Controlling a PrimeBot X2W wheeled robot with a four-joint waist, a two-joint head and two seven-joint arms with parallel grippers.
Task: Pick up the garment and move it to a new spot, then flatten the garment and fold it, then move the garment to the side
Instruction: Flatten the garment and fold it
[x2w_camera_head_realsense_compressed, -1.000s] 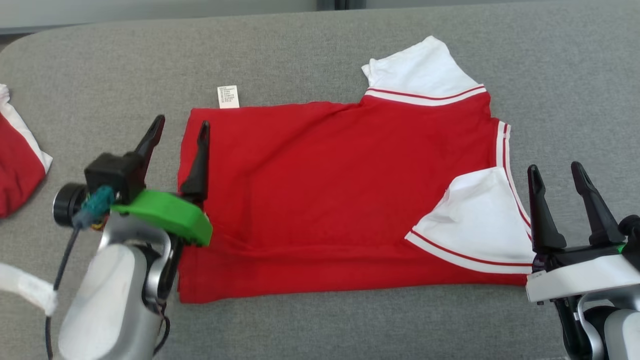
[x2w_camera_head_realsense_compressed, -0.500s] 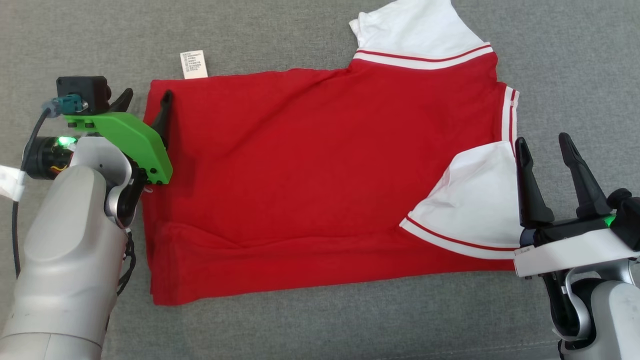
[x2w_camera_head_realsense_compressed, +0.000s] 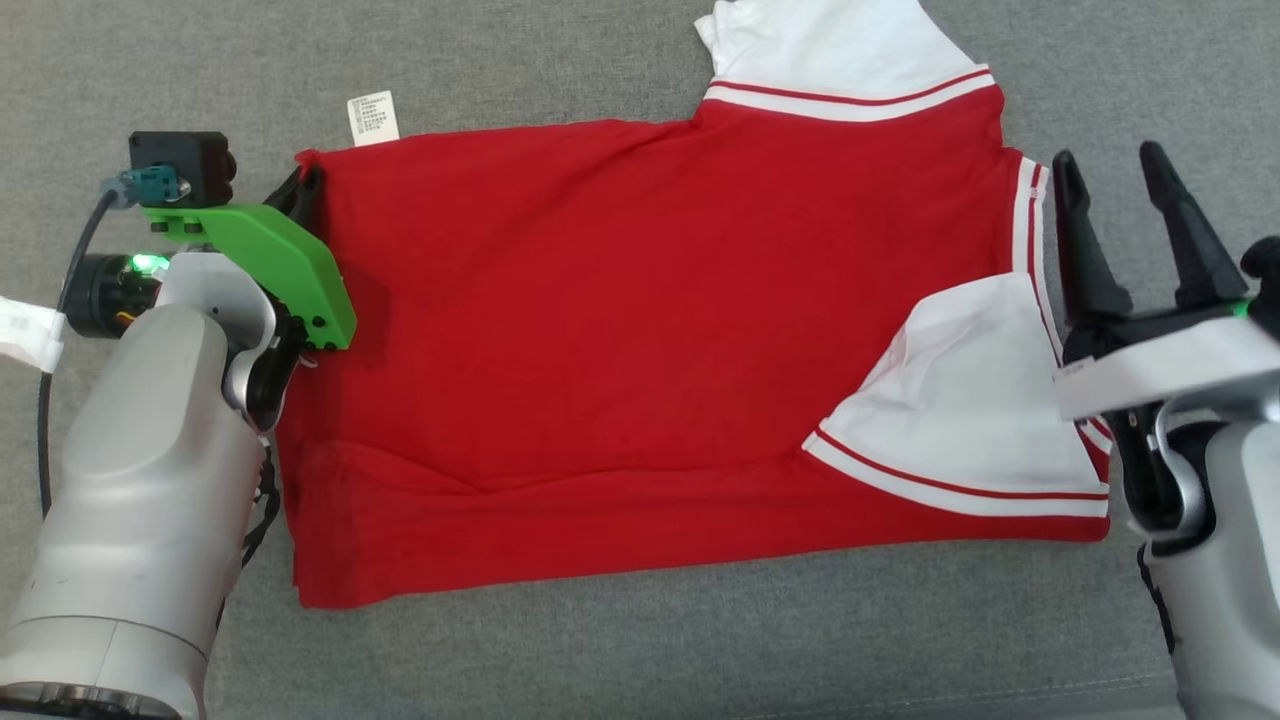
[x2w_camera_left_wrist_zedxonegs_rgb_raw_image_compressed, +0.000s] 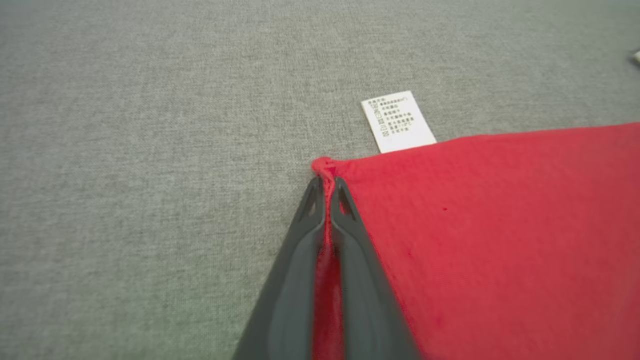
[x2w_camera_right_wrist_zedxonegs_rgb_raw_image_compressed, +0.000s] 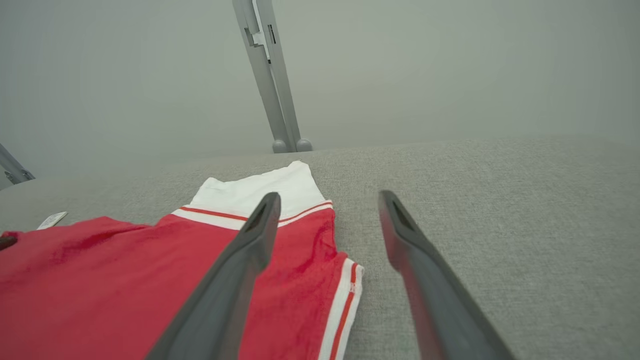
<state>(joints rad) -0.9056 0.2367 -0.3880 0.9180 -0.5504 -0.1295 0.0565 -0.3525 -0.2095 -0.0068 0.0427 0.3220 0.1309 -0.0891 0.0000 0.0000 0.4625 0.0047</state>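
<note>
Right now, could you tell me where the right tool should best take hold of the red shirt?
Probably the striped edge at the shirt's far right corner, coming from the right: it lies flat on the grey surface, opposite the corner the left tool pinches, and the open right tool is beside it.

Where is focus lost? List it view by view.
Head view: sharp, evenly lit, faint shadow beside the left gripper on the garment. Left wrist view: fingers blur near the lens, label sharp. Right wrist view: right gripper soft, background hazy.
</note>
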